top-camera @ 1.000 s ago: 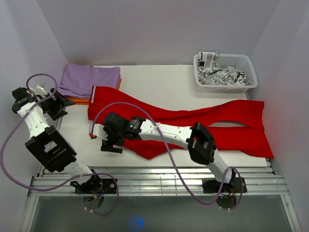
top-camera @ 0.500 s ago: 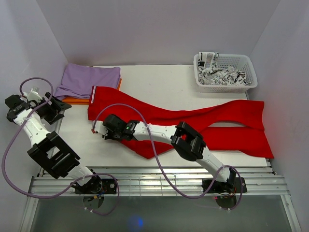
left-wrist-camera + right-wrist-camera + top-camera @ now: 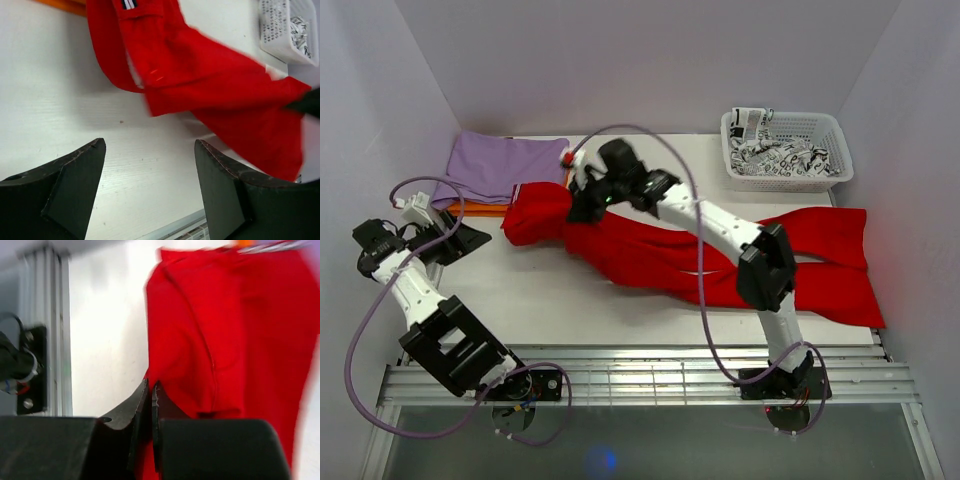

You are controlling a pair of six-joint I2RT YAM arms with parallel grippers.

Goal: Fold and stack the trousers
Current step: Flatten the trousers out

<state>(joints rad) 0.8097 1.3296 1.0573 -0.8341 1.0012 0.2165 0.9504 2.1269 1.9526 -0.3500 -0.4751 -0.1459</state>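
Here the trousers (image 3: 650,255) lie across the middle of the tabletop (image 3: 540,300), with both legs running toward the left edge. The leg end, at the left, is bunched up and raised off the surface. The right arm (image 3: 710,220) reaches over the garment to that bunched end. In the right wrist view the right jaws are clenched together on a fold of the red fabric (image 3: 220,340), which hangs in creases beyond them. That view is blurred.

The left arm (image 3: 415,290) sits at the left edge of the tabletop, apart from the trousers. Its wrist view shows the left jaws released, the two dark fingers (image 3: 65,185) wide apart over bare white surface, with the red cloth (image 3: 210,90) beyond them and untouched.

Just behind the leg end, a lilac cloth (image 3: 505,165) lies folded on top of an orange cloth (image 3: 480,208) in the far left corner. In the far right corner stands a white basket (image 3: 832,130) holding a black-and-white patterned cloth (image 3: 775,155), near the trouser waist but not touching it.
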